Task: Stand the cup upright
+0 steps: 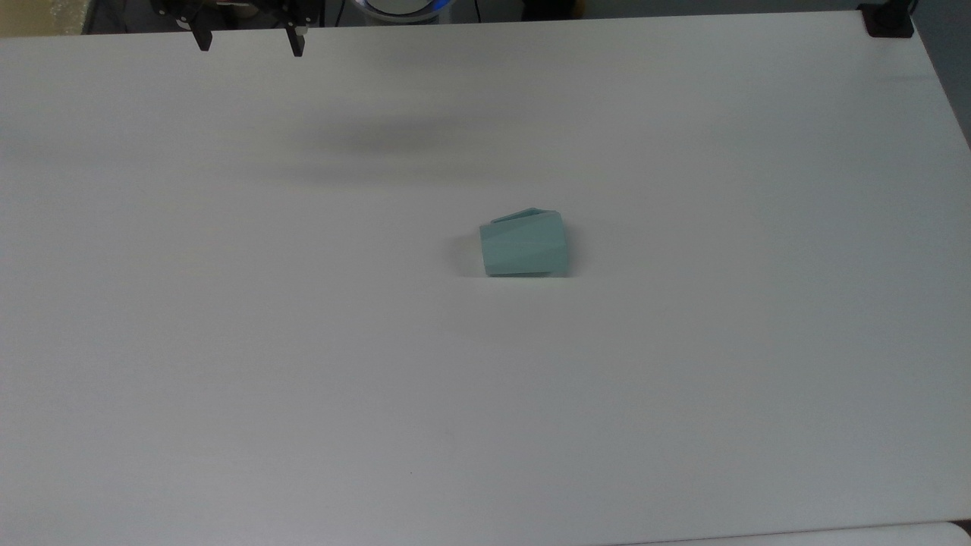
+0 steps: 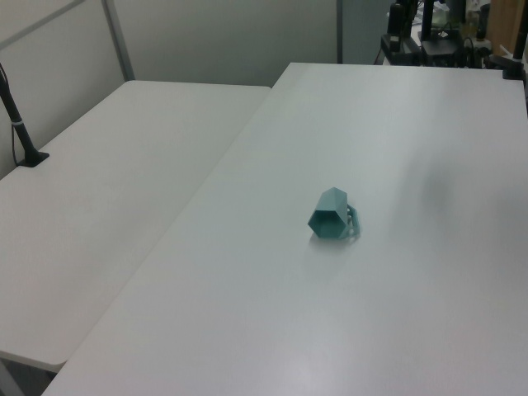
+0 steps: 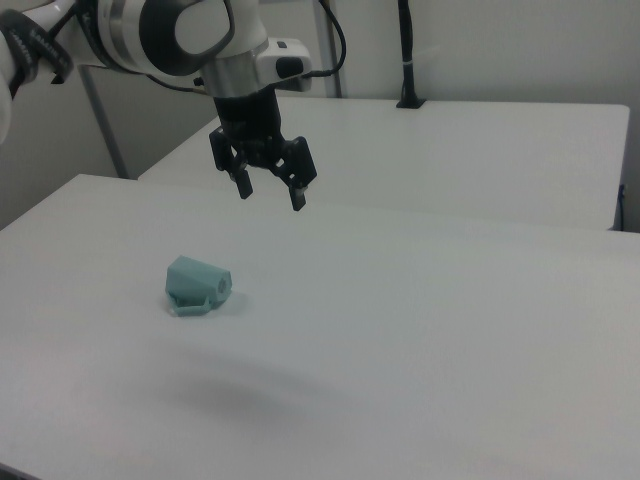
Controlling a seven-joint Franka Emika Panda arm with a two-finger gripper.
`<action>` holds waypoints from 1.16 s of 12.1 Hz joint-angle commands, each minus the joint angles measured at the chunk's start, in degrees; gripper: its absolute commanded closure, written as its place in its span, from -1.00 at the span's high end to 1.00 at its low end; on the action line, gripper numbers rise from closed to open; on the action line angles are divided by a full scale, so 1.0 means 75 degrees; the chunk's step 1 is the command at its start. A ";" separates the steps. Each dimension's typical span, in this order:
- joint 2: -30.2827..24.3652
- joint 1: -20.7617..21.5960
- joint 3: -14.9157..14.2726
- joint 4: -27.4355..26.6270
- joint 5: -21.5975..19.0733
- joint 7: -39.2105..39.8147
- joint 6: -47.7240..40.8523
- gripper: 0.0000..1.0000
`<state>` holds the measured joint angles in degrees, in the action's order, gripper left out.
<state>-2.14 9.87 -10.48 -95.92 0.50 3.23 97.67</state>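
Note:
The pale teal faceted cup (image 1: 524,243) lies on its side near the middle of the white table (image 1: 227,341). In the top view its narrower base points left and its handle lies along the far side. In the left view the cup (image 2: 332,215) shows its polygonal end toward the camera. In the right view the cup (image 3: 197,285) rests with its handle low at the front. My gripper (image 3: 271,193) hangs open and empty well above the table, up and to the right of the cup in the right view. Its two fingertips (image 1: 203,42) appear at the top view's upper left edge.
A second white table (image 2: 99,190) adjoins on the left view's left, with a black pole clamp (image 2: 21,132) on it. A black clamp (image 1: 886,23) sits at the top view's upper right table corner. Equipment stands beyond the far edge.

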 commanded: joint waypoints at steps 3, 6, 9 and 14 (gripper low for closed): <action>-0.0137 -0.0239 0.0166 0.0087 0.0273 0.0330 -0.0109 1.00; -0.0125 -0.0191 0.0190 -0.0030 0.0778 0.0389 0.0019 1.00; -0.0137 -0.0180 0.0190 0.0016 0.0649 0.0437 -0.0108 1.00; 0.0352 0.0767 0.0190 0.1159 0.0495 0.0004 -0.1240 1.00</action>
<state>-2.29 10.62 -9.08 -94.81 3.95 5.44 96.04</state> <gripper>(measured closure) 0.000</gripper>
